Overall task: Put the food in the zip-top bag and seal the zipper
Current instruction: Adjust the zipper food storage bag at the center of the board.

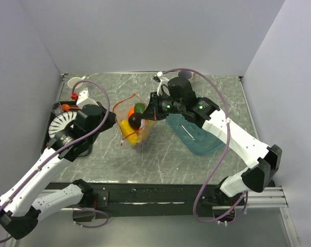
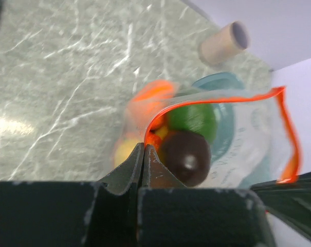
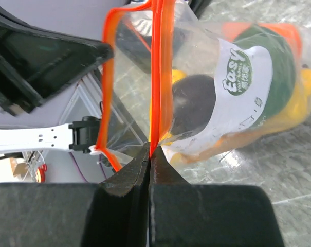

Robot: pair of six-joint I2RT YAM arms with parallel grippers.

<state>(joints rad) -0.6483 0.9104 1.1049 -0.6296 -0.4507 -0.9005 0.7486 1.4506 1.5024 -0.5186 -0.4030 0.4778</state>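
Two arms hold the zip-top bag (image 1: 139, 134) between them at mid-table, food (image 2: 191, 121) inside. Left gripper (image 2: 144, 150) and right gripper (image 3: 149, 150) are each pinched tight on the zipper (image 3: 156, 77). Mouth gapes; an uneven pull could slip the strip, spilling the dark plum (image 2: 186, 157).

The zip-top bag (image 1: 134, 123) hangs over the middle of the table (image 1: 160, 154), between the two grippers. The left gripper (image 1: 115, 119) pinches the zipper (image 3: 158, 77) at the bag's left end, the right gripper (image 1: 151, 110) at its right end. The food (image 1: 135, 121) lies inside the bag. A bowl (image 1: 199, 136) lies right of the bag, partly under the right arm. A cup stands behind both, seemingly near the table's far edge
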